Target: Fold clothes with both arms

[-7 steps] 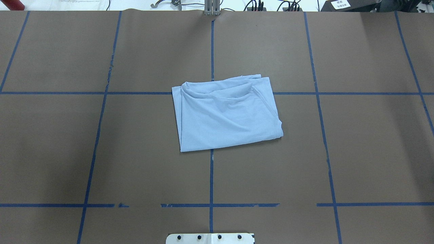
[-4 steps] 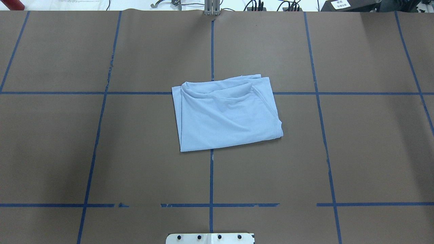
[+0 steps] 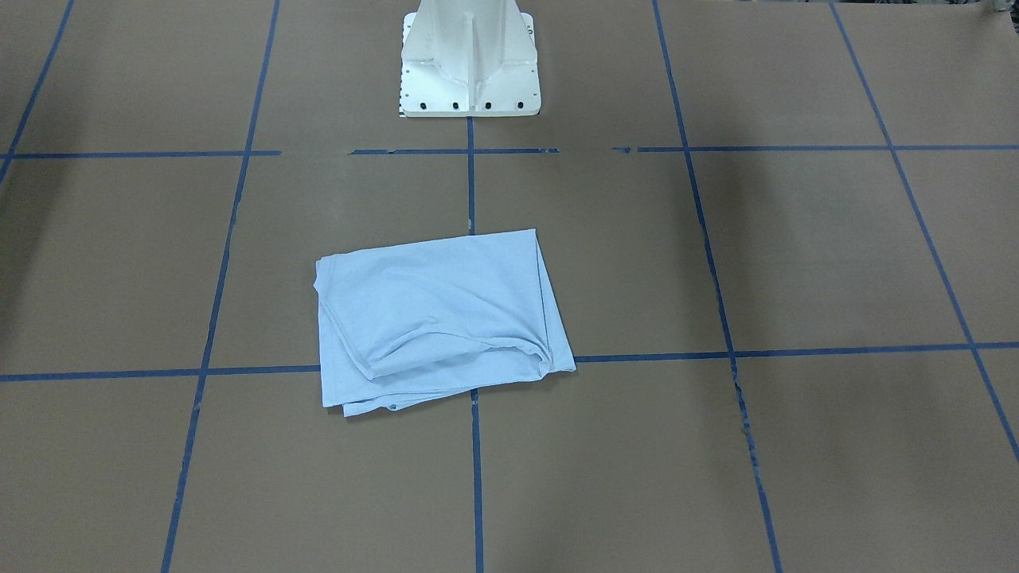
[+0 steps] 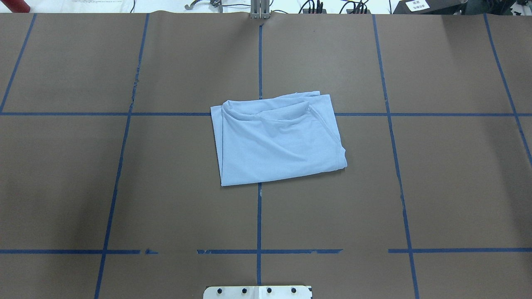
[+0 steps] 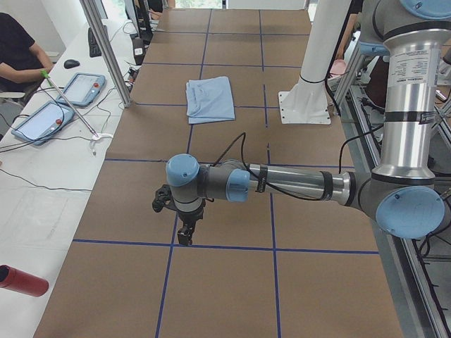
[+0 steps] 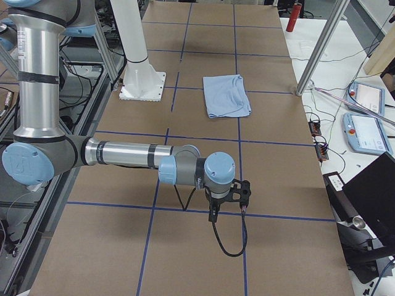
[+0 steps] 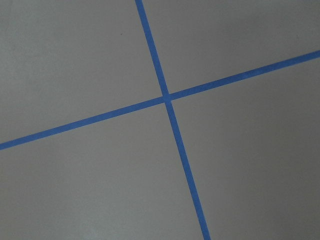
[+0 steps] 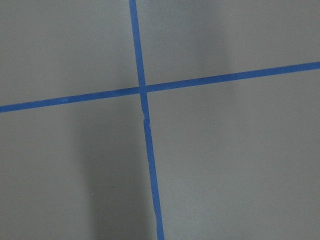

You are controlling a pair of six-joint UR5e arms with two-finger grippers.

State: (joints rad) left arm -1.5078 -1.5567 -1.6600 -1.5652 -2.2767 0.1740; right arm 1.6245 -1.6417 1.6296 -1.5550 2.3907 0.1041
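Observation:
The clothes are one light blue T-shirt point(image 4: 278, 141), folded into a rough rectangle and lying flat at the table's middle; it also shows in the front-facing view point(image 3: 438, 318) and both side views point(image 5: 210, 98) point(image 6: 227, 95). Both arms are far from it, out of the overhead and front-facing views. The left gripper point(image 5: 184, 236) points down over a blue tape crossing near the table's left end. The right gripper point(image 6: 227, 209) hangs over a tape line near the right end. I cannot tell whether either is open or shut. Both wrist views show only brown paper and tape.
The white pedestal base point(image 3: 470, 64) stands at the robot's side of the table. A side table with tablets point(image 5: 53, 116), cables and a seated person point(image 5: 17, 49) runs along the far edge. Metal posts point(image 5: 106, 49) rise there. A red cylinder point(image 5: 21, 280) lies near the left end.

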